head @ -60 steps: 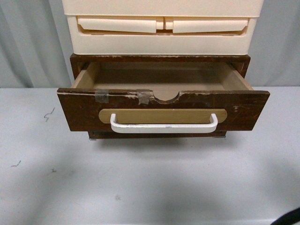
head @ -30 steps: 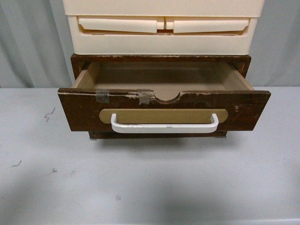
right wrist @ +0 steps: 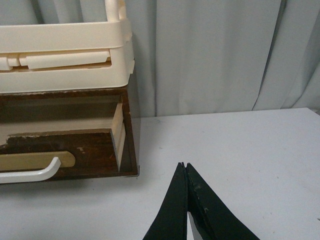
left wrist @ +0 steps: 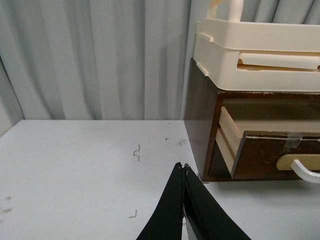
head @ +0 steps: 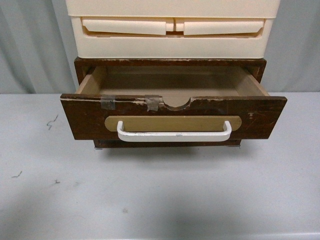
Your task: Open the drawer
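Observation:
The dark brown wooden drawer (head: 260,117) stands pulled out of its cabinet, its pale inside showing and empty. Its white bar handle (head: 174,135) sits on a tan oval plate, with tape scraps beside the half-round top notch. No gripper shows in the front view. My left gripper (left wrist: 183,167) is shut and empty, low over the table, left of the cabinet; the drawer (left wrist: 260,160) shows there too. My right gripper (right wrist: 184,165) is shut and empty, right of the drawer (right wrist: 92,152), clear of the handle (right wrist: 35,174).
Cream plastic drawers (head: 172,42) are stacked on top of the wooden cabinet (head: 170,63). The grey table (head: 160,195) carries small dark scratch marks at the left. A pale curtain hangs behind.
The drawer stays pulled out; the view shifts only slightly. A dark shape at the bottom right corner a second ago has gone from the front view.

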Robot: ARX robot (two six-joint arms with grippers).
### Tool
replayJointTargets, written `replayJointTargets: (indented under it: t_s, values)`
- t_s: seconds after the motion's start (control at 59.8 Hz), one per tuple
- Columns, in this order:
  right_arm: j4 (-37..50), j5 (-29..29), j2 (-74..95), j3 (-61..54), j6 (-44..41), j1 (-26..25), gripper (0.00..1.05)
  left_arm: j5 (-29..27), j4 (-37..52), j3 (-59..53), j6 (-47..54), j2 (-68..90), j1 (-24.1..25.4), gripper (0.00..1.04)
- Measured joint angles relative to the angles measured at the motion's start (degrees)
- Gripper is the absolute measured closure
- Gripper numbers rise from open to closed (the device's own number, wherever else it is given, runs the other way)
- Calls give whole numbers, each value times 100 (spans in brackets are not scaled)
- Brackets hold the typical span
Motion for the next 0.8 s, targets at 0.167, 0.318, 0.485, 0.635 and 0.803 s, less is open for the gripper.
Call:
replayJointTargets:
  t_s: [0.167,0.318,0.485,0.635,0.803]
  values:
    - [-374,0,-426,0,0,0,103,0,-330,0,2,-341,0,103]
    - [-809,0,-848,0,0,0,103,0,-686,0,0,-686,0,103]
    - [-1325,0,-1360,0,2,0,103,-2,-1537,17,2,-1351,0,103]
    - [-2457,-15,-2441,2,-15,0,85,2,-2026,0,2,-1991,0,88]
    - [-2457,-13,-2441,2,-15,0,6,2,-2026,0,4,-1991,0,7]
